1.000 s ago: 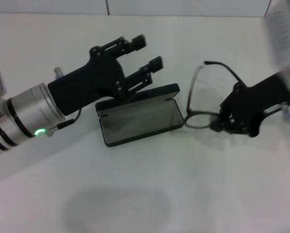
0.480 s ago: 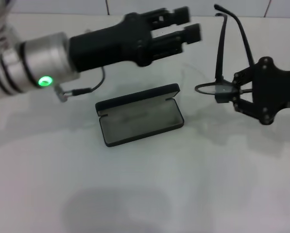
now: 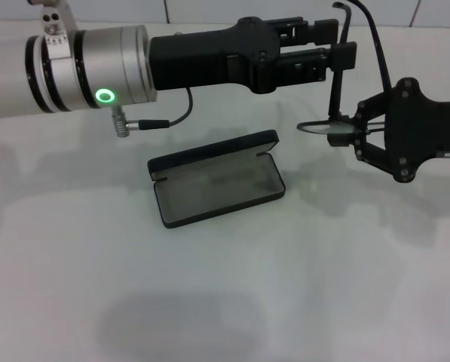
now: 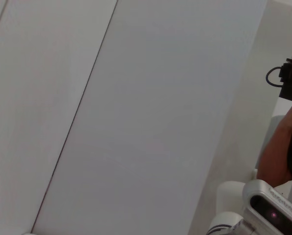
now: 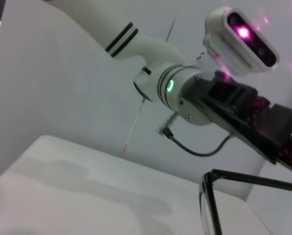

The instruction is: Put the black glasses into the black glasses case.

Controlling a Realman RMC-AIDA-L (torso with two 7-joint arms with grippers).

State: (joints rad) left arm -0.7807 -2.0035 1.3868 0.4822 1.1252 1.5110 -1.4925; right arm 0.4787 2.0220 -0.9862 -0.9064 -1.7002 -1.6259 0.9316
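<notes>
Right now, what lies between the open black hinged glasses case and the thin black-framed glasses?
Only bare white table between case and glasses, held by right gripper, in the head view.

Left arm (image 3: 89, 68): silver cuff, green ring light, black claw (image 3: 338, 45).

black glasses case (image 3: 215, 178) open, unobstructed above

No readable text, label, brand or number shows anywhere
</notes>
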